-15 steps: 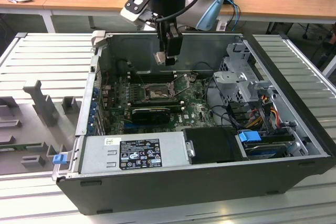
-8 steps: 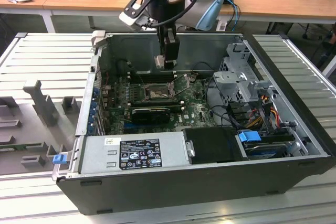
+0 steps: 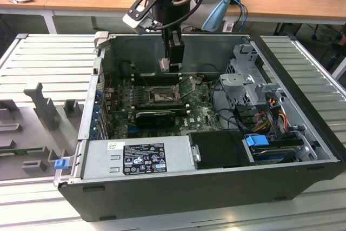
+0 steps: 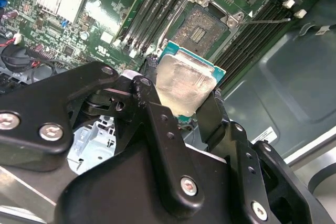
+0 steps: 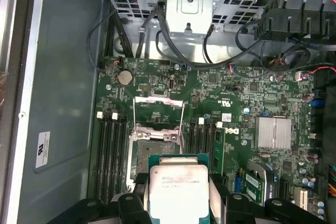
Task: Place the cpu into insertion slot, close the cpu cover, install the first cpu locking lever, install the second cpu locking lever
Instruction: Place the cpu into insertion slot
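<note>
While the cpu (image 5: 178, 184) is pinched by two opposite edges between the black fingers of the end effector (image 5: 178, 203), it hangs above the green motherboard (image 5: 236, 90), just beside the insertion slot (image 5: 155, 153) and not seated in it. Its pale metal lid carries a few lines of small grey print. The slot lies bare, with the cpu cover (image 5: 159, 99) swung up at its far edge. In the second wrist view a thin lever (image 4: 268, 21) juts out beside the slot. All this sits inside an open computer case (image 3: 205, 190) lying on a ridged grey counter (image 3: 48, 58). A black-and-white printed label (image 3: 143, 158) covers the power supply (image 3: 102, 160), and a small white sticker (image 5: 43, 149) marks the case wall.
</note>
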